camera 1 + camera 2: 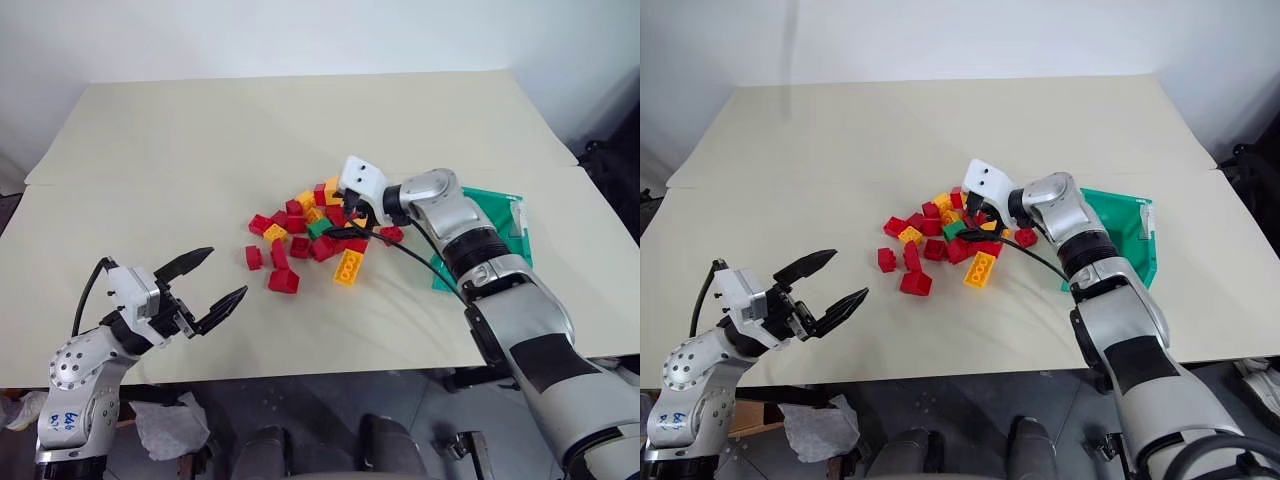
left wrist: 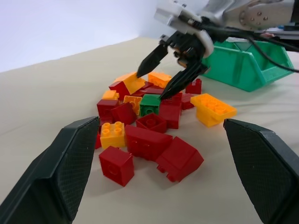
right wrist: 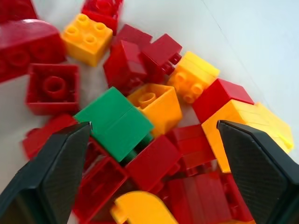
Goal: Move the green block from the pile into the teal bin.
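The right gripper, fingers spread wide, is held just above the green block in the pile; the left gripper, fingers apart, is held off the surface's near left edge.

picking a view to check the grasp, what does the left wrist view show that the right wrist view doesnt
Left wrist view alone: the teal bin behind the pile, the whole right gripper seen from outside, its open fingers poised just above the green block, and the left gripper, open and well short of the pile.

Right wrist view alone: a close look down between the right gripper's fingers, the block lying tilted against a yellow brick with red bricks packed around it.

Both: the block, unheld, and the pile.
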